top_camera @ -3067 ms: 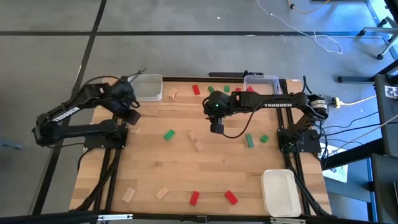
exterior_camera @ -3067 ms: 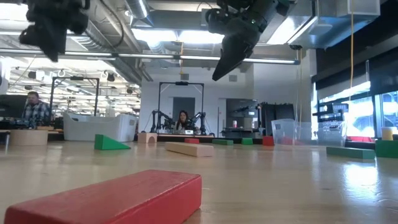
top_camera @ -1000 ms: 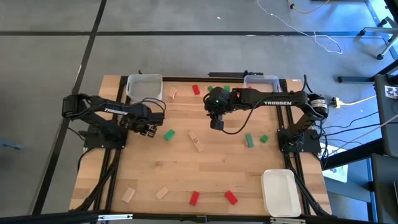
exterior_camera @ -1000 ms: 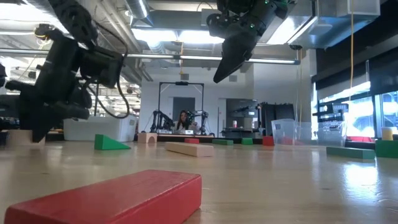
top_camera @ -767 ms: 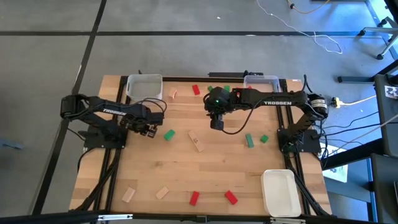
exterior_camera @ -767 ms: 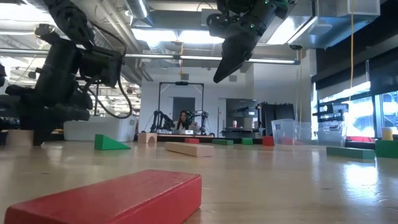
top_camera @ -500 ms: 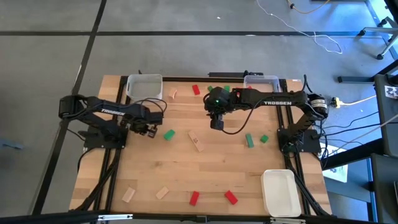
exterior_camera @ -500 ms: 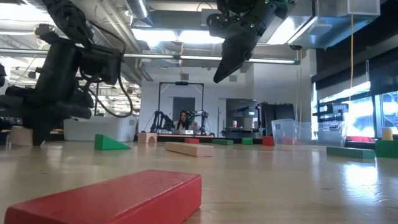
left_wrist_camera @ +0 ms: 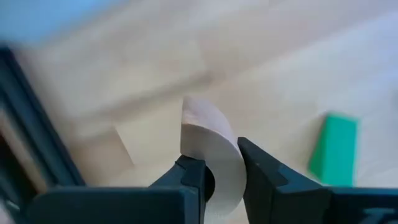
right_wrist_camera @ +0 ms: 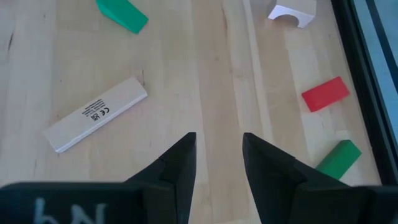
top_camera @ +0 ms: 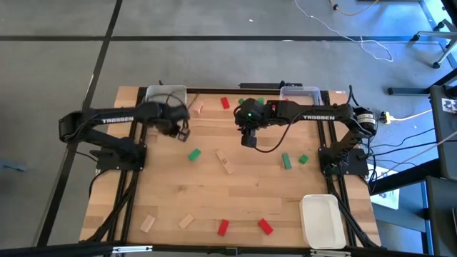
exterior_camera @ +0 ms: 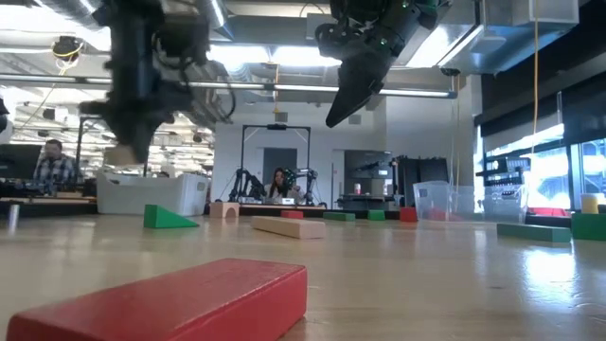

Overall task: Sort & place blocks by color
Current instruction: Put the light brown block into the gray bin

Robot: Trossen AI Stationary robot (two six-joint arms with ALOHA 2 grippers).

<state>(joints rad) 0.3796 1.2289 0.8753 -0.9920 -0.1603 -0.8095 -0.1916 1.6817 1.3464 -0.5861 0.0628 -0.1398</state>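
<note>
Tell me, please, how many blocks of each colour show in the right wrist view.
Green: 2, the green wedge and the green bar
Tan: 2, the tan plank and the tan arch
Red: 1, the red block
Total: 5

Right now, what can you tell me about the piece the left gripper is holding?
The tan wooden block is plain light wood with one rounded edge. It sits clamped between the fingers of the left gripper, sticking out past their tips. It hangs above the table, near the whitish bin at the far left corner, touching nothing else.
</note>
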